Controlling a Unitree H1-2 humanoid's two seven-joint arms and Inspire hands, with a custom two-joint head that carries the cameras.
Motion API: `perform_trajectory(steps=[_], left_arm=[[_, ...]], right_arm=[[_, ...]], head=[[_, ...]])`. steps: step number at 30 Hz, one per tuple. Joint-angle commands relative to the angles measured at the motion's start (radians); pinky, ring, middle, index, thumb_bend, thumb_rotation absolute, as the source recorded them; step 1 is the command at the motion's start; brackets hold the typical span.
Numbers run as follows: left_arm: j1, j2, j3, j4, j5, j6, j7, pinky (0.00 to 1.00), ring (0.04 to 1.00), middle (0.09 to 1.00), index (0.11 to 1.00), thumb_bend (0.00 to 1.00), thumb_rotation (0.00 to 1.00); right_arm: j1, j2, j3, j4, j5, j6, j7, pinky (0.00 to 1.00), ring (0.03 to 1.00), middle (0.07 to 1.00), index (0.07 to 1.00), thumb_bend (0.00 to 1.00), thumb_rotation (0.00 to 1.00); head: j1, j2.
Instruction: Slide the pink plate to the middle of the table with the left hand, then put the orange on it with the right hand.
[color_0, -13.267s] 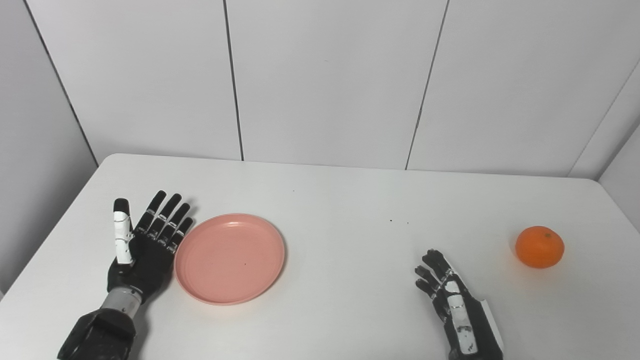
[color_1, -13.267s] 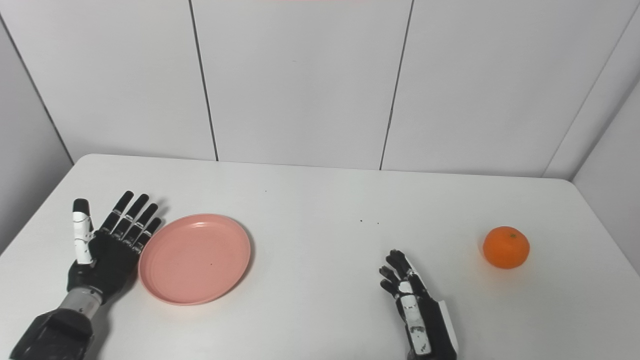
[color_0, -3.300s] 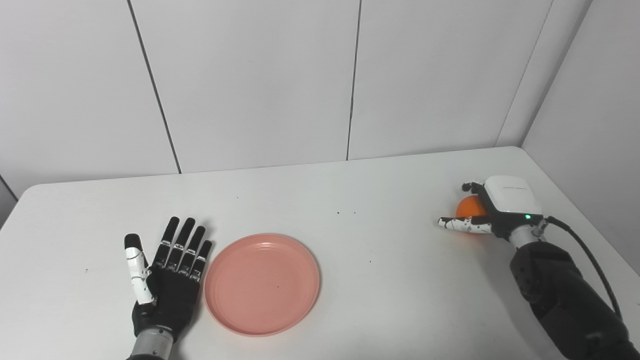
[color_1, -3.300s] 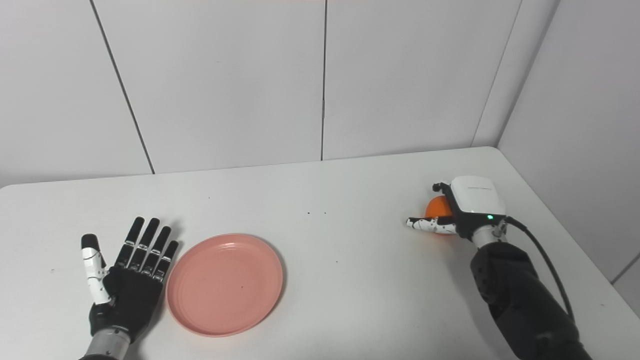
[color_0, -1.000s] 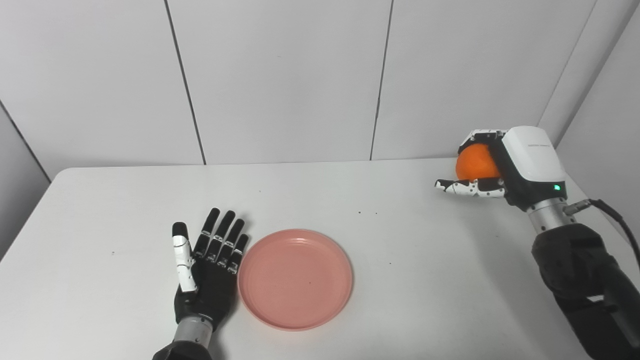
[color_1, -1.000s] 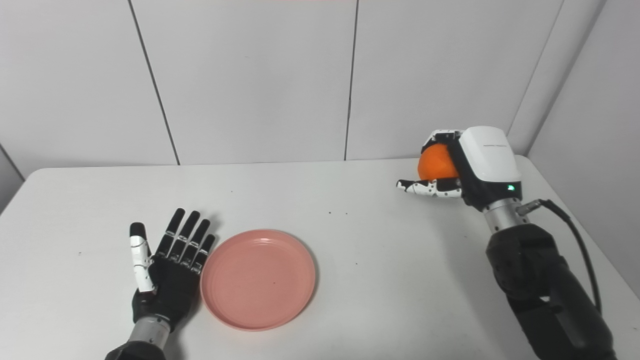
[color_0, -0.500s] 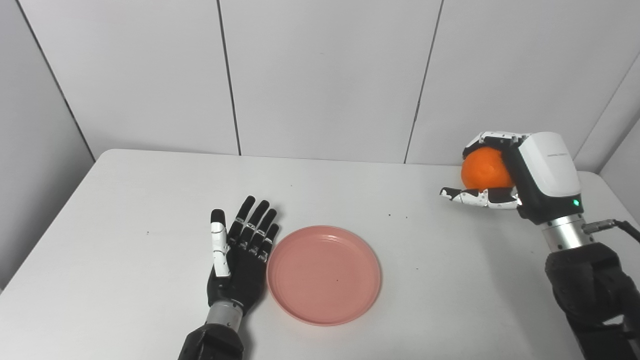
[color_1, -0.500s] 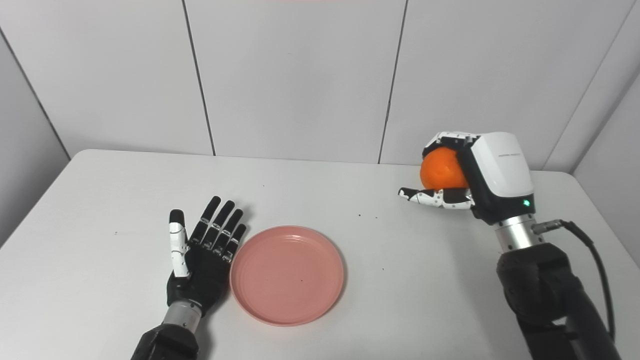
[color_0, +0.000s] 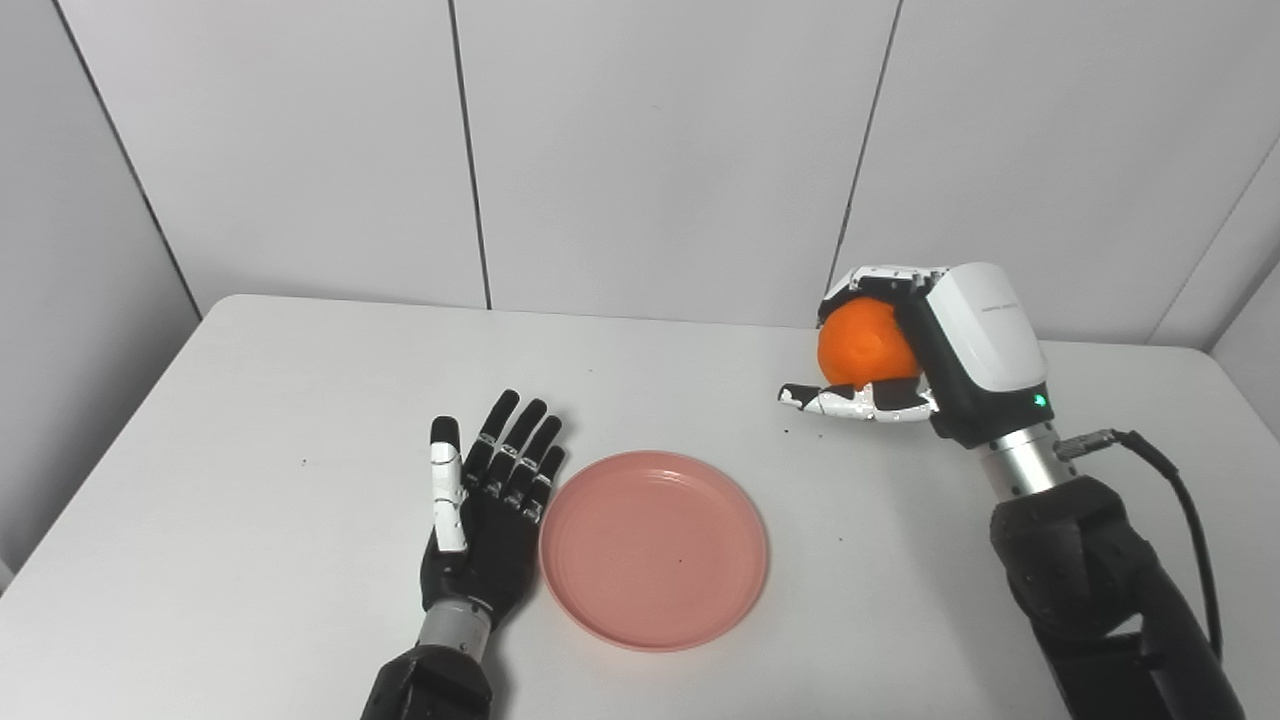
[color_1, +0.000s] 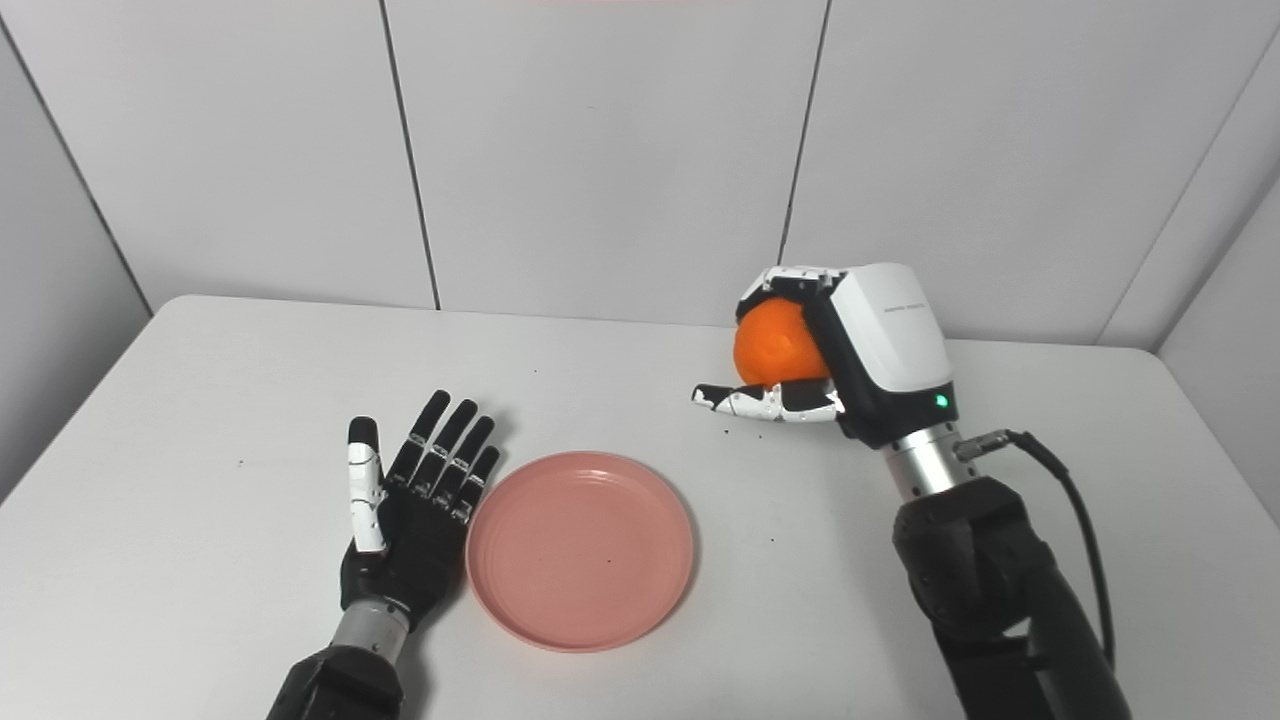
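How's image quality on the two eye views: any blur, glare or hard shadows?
Left eye view: sharp throughout, even soft light, only faint shadows under the plate and left hand; no glare on the orange in the right hand. Right eye view: the same, plus a thin pinkish strip at the top edge.
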Motion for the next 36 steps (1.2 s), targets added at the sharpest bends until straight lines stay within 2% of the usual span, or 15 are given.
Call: perform_trajectory(steps=[1, 4, 8, 17, 21, 25, 30, 34, 36], left_arm=[[0.032, -0.039, 0.003, 0.057, 0.016, 0.025, 0.039, 1.00, 0.877, 0.797, 0.813, 0.76, 0.64], [0.032, -0.039, 0.004, 0.056, 0.017, 0.025, 0.042, 1.00, 0.872, 0.799, 0.811, 0.76, 0.64], [0.032, -0.038, 0.004, 0.058, 0.017, 0.021, 0.038, 1.00, 0.876, 0.797, 0.821, 0.76, 0.65], [0.034, -0.033, 0.007, 0.055, 0.016, 0.023, 0.039, 1.00, 0.879, 0.794, 0.817, 0.76, 0.65], [0.036, -0.032, 0.005, 0.054, 0.016, 0.025, 0.036, 1.00, 0.878, 0.794, 0.812, 0.75, 0.66], [0.036, -0.034, 0.005, 0.054, 0.018, 0.024, 0.039, 1.00, 0.879, 0.795, 0.809, 0.75, 0.66], [0.037, -0.039, 0.005, 0.046, 0.018, 0.024, 0.045, 1.00, 0.881, 0.800, 0.810, 0.75, 0.66], [0.039, -0.037, 0.004, 0.049, 0.015, 0.022, 0.037, 1.00, 0.885, 0.800, 0.811, 0.75, 0.67], [0.038, -0.036, 0.005, 0.052, 0.015, 0.022, 0.037, 1.00, 0.881, 0.802, 0.811, 0.75, 0.67]], right_arm=[[-0.052, 0.019, 0.010, -0.022, -0.013, -0.026, -0.004, 0.10, 0.154, 0.224, 0.300, 0.56, 0.39], [-0.061, 0.047, 0.036, -0.016, -0.029, -0.032, -0.003, 0.11, 0.162, 0.234, 0.319, 0.56, 0.43], [-0.065, 0.083, 0.061, -0.009, -0.033, -0.038, 0.001, 0.11, 0.163, 0.229, 0.274, 0.57, 0.42], [-0.077, 0.143, 0.128, 0.021, -0.049, -0.044, 0.012, 0.15, 0.196, 0.258, 0.309, 0.55, 0.40], [-0.076, 0.167, 0.168, 0.050, -0.081, -0.039, 0.009, 0.13, 0.176, 0.240, 0.273, 0.56, 0.40], [-0.069, 0.187, 0.200, 0.084, -0.106, -0.024, 0.012, 0.13, 0.179, 0.249, 0.289, 0.55, 0.45], [-0.054, 0.193, 0.229, 0.124, -0.140, -0.020, 0.013, 0.13, 0.187, 0.261, 0.322, 0.54, 0.42], [-0.034, 0.190, 0.247, 0.156, -0.159, -0.030, 0.000, 0.12, 0.178, 0.249, 0.295, 0.55, 0.41], [-0.025, 0.189, 0.254, 0.165, -0.166, -0.031, -0.001, 0.13, 0.180, 0.252, 0.296, 0.54, 0.44]], head=[[0.001, 0.000], [0.000, 0.000], [-0.001, 0.000], [-0.020, 0.006], [-0.020, 0.006], [-0.028, 0.009], [-0.029, 0.012], [-0.028, 0.014], [-0.028, 0.014]])
